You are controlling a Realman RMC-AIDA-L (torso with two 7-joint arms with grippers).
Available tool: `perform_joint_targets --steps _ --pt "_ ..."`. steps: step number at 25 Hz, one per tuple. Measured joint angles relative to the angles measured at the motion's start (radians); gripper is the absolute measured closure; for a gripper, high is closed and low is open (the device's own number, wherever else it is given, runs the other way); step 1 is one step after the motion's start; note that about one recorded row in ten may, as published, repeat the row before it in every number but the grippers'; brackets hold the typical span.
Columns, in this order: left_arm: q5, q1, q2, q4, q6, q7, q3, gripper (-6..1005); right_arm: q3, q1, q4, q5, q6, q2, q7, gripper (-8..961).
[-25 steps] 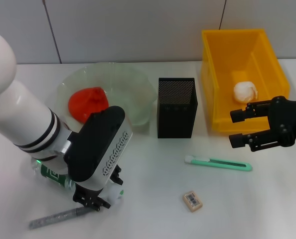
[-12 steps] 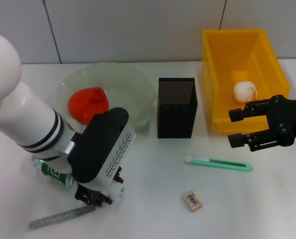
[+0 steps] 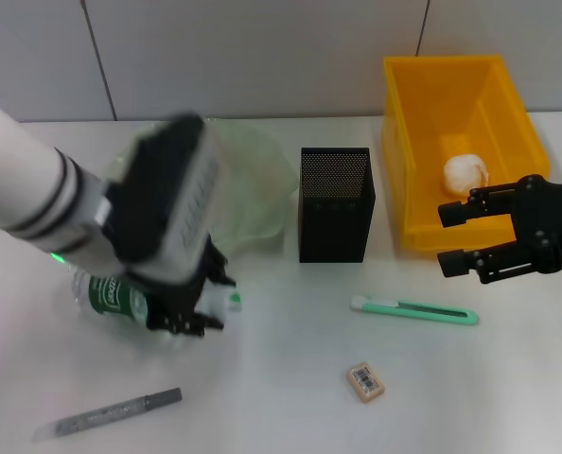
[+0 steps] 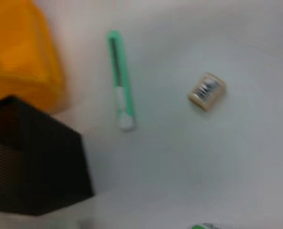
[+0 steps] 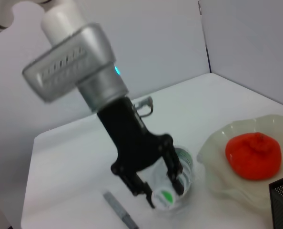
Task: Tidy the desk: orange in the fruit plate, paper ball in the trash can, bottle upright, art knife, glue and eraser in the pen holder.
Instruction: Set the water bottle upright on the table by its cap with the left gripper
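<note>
- the left tool (image 3: 194, 307) pinches the clear plastic bottle with a green label (image 3: 120, 298) near its white cap; the bottle is tilted, lying low on the white tabletop (image 3: 290, 397), so the grip at the neck end looks meant for tipping it upright.
- the right tool (image 3: 465, 238) hangs spread and empty just beside the yellow plastic bin (image 3: 423, 104), which holds the white paper ball (image 3: 465, 174); it looks parked clear of the other arm's work.
- the orange fruit (image 5: 253, 156) sits in the pale translucent fruit plate (image 5: 213, 157).
- the black mesh pen holder (image 3: 335, 203) stands between plate and bin.
- not yet put away: the green art knife (image 3: 415, 309), the small tan eraser (image 3: 365, 381) and the grey glue stick (image 3: 106, 413), all flat on the tabletop.
</note>
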Motion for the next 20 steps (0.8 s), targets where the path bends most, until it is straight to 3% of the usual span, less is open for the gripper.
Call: perform_joint_targets --steps 3,4,5,20 --pt "-0.039 -0.023 0.002 -0.004 0.072 -0.026 -0.170 556 0.005 0.000 0.001 0.011 -0.018 0.000 0.005 179" --pt "-0.039 -0.023 0.002 -0.004 0.072 -0.026 -0.170 556 0.005 0.000 0.001 0.011 -0.018 0.000 0.005 179" --pt "-0.050 -0.028 0.003 -0.005 0.089 -0.051 -0.238 556 0.007 -0.003 0.000 0.016 -0.028 0.001 0.005 179" --pt "-0.103 -0.043 0.010 -0.004 0.173 -0.214 -0.547 555 0.047 -0.042 -0.005 0.035 -0.101 0.007 0.012 180"
